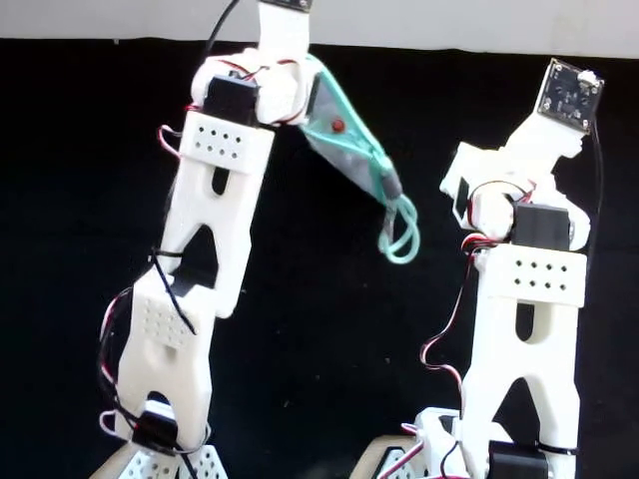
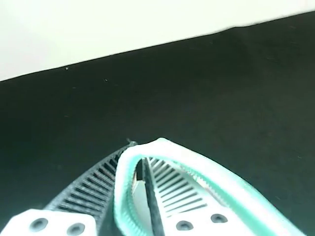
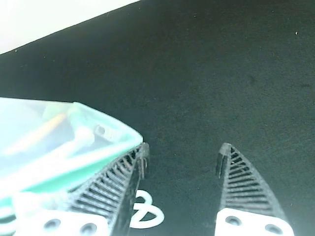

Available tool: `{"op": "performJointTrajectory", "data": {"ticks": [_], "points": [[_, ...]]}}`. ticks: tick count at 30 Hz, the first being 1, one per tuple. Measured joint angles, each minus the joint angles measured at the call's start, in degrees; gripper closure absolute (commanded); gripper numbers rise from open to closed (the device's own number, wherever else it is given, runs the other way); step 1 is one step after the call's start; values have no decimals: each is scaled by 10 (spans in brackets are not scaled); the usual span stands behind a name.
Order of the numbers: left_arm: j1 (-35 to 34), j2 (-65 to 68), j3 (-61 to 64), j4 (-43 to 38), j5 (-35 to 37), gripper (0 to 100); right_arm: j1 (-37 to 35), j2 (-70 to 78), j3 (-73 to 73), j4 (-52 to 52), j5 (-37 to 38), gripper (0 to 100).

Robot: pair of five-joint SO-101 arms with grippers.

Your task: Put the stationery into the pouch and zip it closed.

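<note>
A clear pouch [image 1: 349,150] with a teal edge hangs tilted in the air, held up high by my left gripper [image 1: 318,95]. A teal strap loop [image 1: 400,236] dangles from its lower end, and a small red item shows inside. In the left wrist view my left gripper [image 2: 143,148] is shut on the teal edge of the pouch [image 2: 197,164]. My right gripper [image 3: 184,155] stands open above the black table, with nothing between its fingers. The pouch [image 3: 59,142] lies just beside one of its fingers [image 3: 125,177], with pens visible through the clear side.
Black cloth [image 1: 319,349] covers the table, with a white wall behind its far edge [image 2: 98,29]. The right arm [image 1: 524,289] stands upright at the right, its camera at the top. A pale strap loop [image 3: 143,214] shows below the right gripper.
</note>
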Motion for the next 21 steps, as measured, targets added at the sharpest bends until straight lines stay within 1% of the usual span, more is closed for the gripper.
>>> {"op": "performJointTrajectory", "data": {"ticks": [5,10,17,21], "points": [[-28,54,-3,-15,22,993,0,0,0,0,0,775],[-36,59,-19,-11,27,993,0,0,0,0,0,775],[-16,6,-105,87,43,993,0,0,0,0,0,775],[0,-26,-118,155,43,993,0,0,0,0,0,775]]}}
